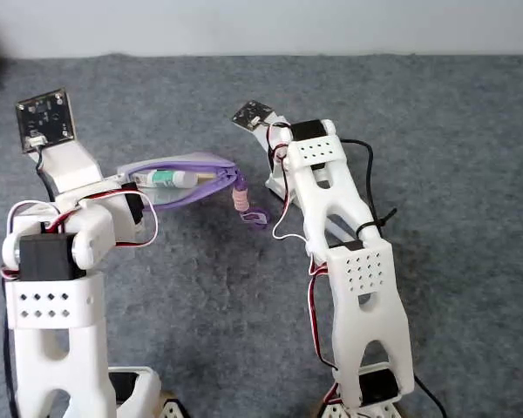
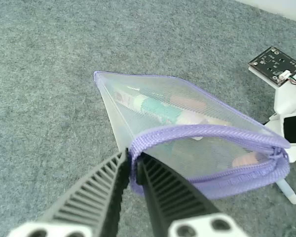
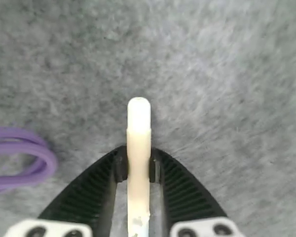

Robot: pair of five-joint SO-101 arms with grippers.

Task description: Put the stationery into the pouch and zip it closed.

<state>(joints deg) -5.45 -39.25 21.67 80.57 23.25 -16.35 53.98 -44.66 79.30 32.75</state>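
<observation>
1. The left gripper (image 2: 133, 162) is clamped shut on the purple zip edge of the pouch (image 2: 187, 123), at the end nearest the left arm.
2. The pouch mouth gapes open. Through the mesh a green-and-white stick (image 2: 158, 109) and some pink items can be seen inside.
3. The right gripper (image 3: 138, 160) is closed on a white pen (image 3: 138, 128). The pen sticks out past the fingertips, on the mat (image 3: 227, 74).
4. A purple loop (image 3: 27, 158) lies on the mat just beside the right gripper. A pink charm (image 1: 241, 199) joins it to the pouch's other end.
5. The pouch sits between the two arms, left of the mat's centre and toward the far edge.
</observation>
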